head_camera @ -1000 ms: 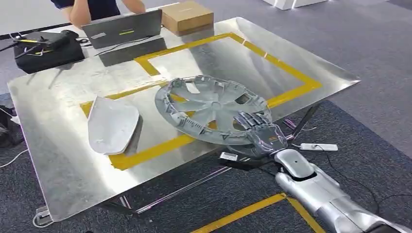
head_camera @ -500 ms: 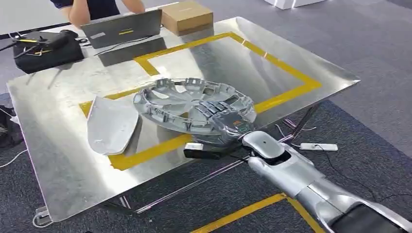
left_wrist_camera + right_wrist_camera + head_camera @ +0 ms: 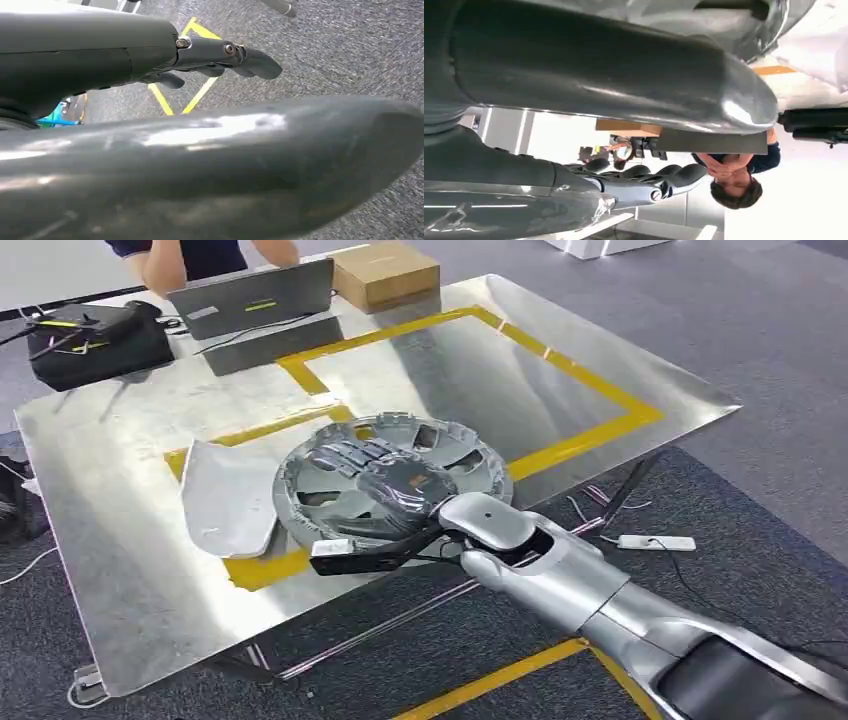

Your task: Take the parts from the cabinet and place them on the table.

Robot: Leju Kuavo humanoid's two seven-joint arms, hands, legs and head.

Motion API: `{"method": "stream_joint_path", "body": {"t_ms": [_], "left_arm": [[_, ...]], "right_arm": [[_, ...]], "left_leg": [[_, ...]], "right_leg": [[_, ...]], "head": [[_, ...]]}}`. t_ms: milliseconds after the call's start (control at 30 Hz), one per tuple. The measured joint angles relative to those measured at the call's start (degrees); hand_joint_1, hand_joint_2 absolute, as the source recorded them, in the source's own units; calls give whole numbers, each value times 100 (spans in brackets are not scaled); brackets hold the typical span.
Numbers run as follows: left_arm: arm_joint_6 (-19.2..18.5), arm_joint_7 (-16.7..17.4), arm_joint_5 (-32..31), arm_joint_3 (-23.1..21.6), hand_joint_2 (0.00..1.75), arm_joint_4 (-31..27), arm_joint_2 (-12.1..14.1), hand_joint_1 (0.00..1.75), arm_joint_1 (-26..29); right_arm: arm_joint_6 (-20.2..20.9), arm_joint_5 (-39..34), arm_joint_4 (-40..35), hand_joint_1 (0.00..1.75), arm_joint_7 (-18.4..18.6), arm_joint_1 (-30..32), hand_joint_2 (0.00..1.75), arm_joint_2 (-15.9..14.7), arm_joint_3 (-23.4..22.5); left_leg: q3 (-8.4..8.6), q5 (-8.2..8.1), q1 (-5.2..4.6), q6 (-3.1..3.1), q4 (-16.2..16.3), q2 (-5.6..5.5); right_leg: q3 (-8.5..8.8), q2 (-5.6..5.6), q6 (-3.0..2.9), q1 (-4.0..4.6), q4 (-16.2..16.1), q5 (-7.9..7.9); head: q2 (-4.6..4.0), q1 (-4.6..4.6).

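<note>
1. On the table [image 3: 120, 570], between the yellow tape lines, lies the wheel cover [image 3: 470, 455], just beside a grey panel [image 3: 225, 500].
2. Right hand [image 3: 370, 475] lies over the wheel cover's middle, fingers extended across it; whether it grips cannot be told.
3. Left hand [image 3: 220, 55] hangs over carpet, fingers slightly curled and apart, holding nothing.

Silver right arm [image 3: 580, 585] w/ glossy rounded wrist cover, dark grey fingers [image 3: 350, 453], black elbow section.
</note>
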Motion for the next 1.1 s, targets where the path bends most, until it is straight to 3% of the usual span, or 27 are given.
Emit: {"method": "stream_joint_path", "body": {"t_ms": [500,567,633,667,700,767,800,833,867,933,967,1000,1033,1067,1100], "left_arm": [[85,-140,-26,7,0,0,0,0,1],[89,-140,-26,7,0,-2,5,0,1],[94,-142,-24,7,0,0,7,0,1],[94,-140,-24,7,0,-2,5,0,1],[98,-140,-24,9,0,0,4,0,-4],[105,-127,-24,9,0,0,4,0,-7],[109,-120,-26,9,0,0,4,0,-2],[109,-112,-28,11,0,0,4,0,8],[109,-103,-35,11,0,0,2,0,11],[114,-98,-57,11,0,0,-4,0,10],[118,-98,-72,11,0,-2,0,0,8],[133,-101,-81,9,0,-4,26,0,4],[166,-109,-92,9,0,-4,20,0,6],[190,-127,-98,9,0,-7,28,0,13],[210,-136,-107,9,0,-5,26,0,16]], "right_arm": [[-372,-37,-28,0,70,-11,0,0,72],[-409,-31,-39,0,78,-3,0,0,89],[-433,-26,-63,0,85,5,0,2,98],[-448,-22,-70,0,87,14,0,-9,107],[-468,-20,-70,0,87,2,0,-9,111],[-494,-9,-57,0,87,40,0,-13,120],[-496,-9,-46,0,87,76,0,-22,125],[-498,-9,-33,0,85,116,0,-33,135],[-498,-9,-26,0,85,135,0,-39,144],[-518,-9,-22,0,83,130,0,-42,153],[-529,-9,-22,0,83,125,0,-42,155],[-535,-9,-22,0,83,126,0,-39,162],[-549,-7,-15,0,81,132,0,-46,168],[-555,-4,-4,0,72,157,0,-48,170],[-557,-7,0,0,70,181,0,-48,173]], "left_leg": [[0,-1,0,1,0,0],[-3,-19,-23,108,16,2],[97,78,16,144,-164,11],[165,124,51,128,-268,33],[179,133,61,140,-295,44],[175,136,72,136,-291,56],[170,136,78,133,-288,58],[166,140,91,119,-279,59],[162,143,106,98,-273,58],[150,130,153,20,-229,53],[136,91,144,-46,-180,47],[99,66,125,-97,-135,41],[88,83,125,-111,-131,37],[91,86,130,-107,-135,38],[88,114,126,-33,-151,39]], "right_leg": [[-1,1,0,0,-1,0],[23,6,67,-35,-61,31],[75,16,110,5,-149,60],[10,-28,115,8,-65,-9],[-108,-43,134,12,211,-229],[-510,-86,157,-9,1119,-672],[-657,-95,165,-15,1442,-776],[-682,-100,169,-19,1513,-745],[-559,-100,174,-23,1289,-584],[-15,-98,201,-44,314,-141],[191,-72,240,-65,-78,-137],[256,0,156,-40,-70,-158],[215,-3,70,-42,-50,-129],[200,0,57,-54,-57,-107],[192,9,45,-52,-57,-98]], "head": [[0,0],[0,-6],[0,-4],[0,6],[0,15],[0,15],[0,15],[0,18],[0,15],[0,15],[0,22],[0,20],[0,-2],[0,0],[0,0]]}}
